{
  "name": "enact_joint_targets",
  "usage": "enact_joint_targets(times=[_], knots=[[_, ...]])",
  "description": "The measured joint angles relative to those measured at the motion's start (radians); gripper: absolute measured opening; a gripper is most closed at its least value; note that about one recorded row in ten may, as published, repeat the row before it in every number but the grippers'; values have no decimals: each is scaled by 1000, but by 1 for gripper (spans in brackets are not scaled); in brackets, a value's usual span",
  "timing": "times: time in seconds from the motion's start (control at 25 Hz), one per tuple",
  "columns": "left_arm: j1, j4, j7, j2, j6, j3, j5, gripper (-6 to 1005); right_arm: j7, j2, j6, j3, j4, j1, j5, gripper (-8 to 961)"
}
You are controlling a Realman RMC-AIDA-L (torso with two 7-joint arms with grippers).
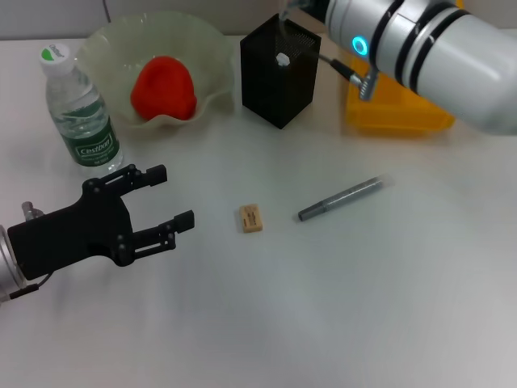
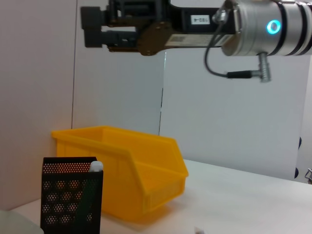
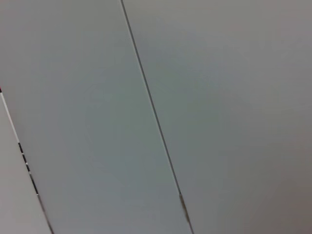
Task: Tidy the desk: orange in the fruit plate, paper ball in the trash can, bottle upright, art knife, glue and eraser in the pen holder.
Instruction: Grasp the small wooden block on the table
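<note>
Head view: left gripper (image 1: 176, 196) fingers wide, eraser (image 1: 250, 218) near; right gripper (image 2: 95, 33) fingers unclear above pen holder (image 1: 279, 69).

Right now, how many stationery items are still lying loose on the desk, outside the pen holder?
2: the eraser lies mid-desk, and the art knife lies to its right. A white-tipped item already stands in the pen holder.

One bottle (image 1: 79, 109), one orange (image 1: 164, 89), one eraser (image 1: 250, 218), one art knife (image 1: 342, 198), one pen holder (image 1: 279, 71)

A lab-like test bench: bare white table (image 1: 339, 307), plain partition panels (image 2: 234, 117), yellow parts bin (image 2: 131, 170).
</note>
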Motion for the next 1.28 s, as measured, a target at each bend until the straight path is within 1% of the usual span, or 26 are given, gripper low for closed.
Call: enact_joint_targets(times=[0.04, 0.08, 0.12, 0.16, 0.2, 0.24, 0.28, 0.32, 0.36, 0.44, 0.48, 0.52, 0.6, 0.64, 0.68, 0.72, 0.76, 0.8, 0.88, 1.0, 1.04, 1.08, 1.12, 1.2, 1.24, 1.28], knots=[[-1, 0, -1, 0, 0, 0, 0, 800, 0, -1, -49, 22, -30, -12, 17, 564], [-1, 1, -2, 0, 0, 0, 0, 800, -8, 0, -164, 79, -90, -32, 57, 567], [-1, 1, -2, 0, 0, 0, 0, 800, -8, 0, -164, 79, -90, -32, 57, 571], [-2, 1, -3, 0, 0, 0, 0, 800, -41, 0, -263, 136, -133, -43, 109, 575], [-2, 1, -3, 0, 0, -1, 0, 800, -41, 0, -263, 136, -133, -43, 109, 578], [-2, 1, -4, -1, 0, -2, 0, 800, -72, 0, -325, 178, -153, -47, 154, 582], [-2, 1, -5, -2, 0, -3, 0, 800, -163, -1, -478, 278, -164, -40, 287, 586], [-2, 1, -5, -2, 0, -3, 0, 800, -163, -1, -478, 278, -164, -40, 287, 590], [-1, 1, -6, -3, 0, -4, -1, 800, -212, -2, -562, 332, -157, -33, 349, 593], [-1, 1, -7, -4, 0, -4, -1, 800, -320, -2, -765, 469, -100, 3, 473, 601], [-1, 1, -7, -4, 0, -4, -1, 800, -395, -3, -922, 586, -16, 43, 533, 605], [-1, 1, -7, -4, 0, -4, -1, 800, -395, -3, -922, 586, -16, 43, 533, 608], [0, 1, -7, -4, 0, -4, -1, 800, -494, -12, -1126, 724, 121, 120, 567, 616], [2, 0, -12, -4, 8, -2, -1, 800, -541, -20, -1203, 776, 188, 155, 571, 619], [0, 1, -25, -3, 17, -1, 1, 800, -649, -49, -1342, 861, 357, 229, 568, 623], [0, 1, -25, -3, 17, -1, 1, 800, -649, -49, -1342, 861, 357, 229, 568, 627], [0, 1, -25, -3, 17, -1, 1, 800, -698, -66, -1384, 882, 428, 256, 565, 631], [-3, 2, -54, 5, 24, 0, 2, 800, -759, -86, -1416, 892, 505, 285, 562, 634], [-4, 6, -69, 8, 27, 0, 3, 800, -868, -121, -1428, 890, 639, 330, 536, 642], [-5, 14, -83, 10, 31, 0, 7, 800, -911, -124, -1408, 889, 667, 346, 483, 653], [-5, 14, -83, 10, 31, 0, 7, 800, -938, -121, -1398, 889, 671, 353, 449, 657], [-8, 42, -126, 11, 42, 1, 40, 800, -1002, -104, -1394, 885, 669, 368, 382, 660], [-12, 60, -158, 11, 45, 2, 71, 800, -1002, -104, -1394, 885, 669, 368, 382, 664], [-18, 77, -195, 12, 46, 2, 108, 800, -1045, -84, -1396, 870, 659, 381, 315, 672], [-20, 79, -206, 14, 46, 2, 119, 800, -1069, -68, -1394, 855, 651, 390, 267, 675], [-23, 81, -224, 18, 44, 2, 140, 800, -1106, -40, -1383, 838, 642, 401, 189, 679]])
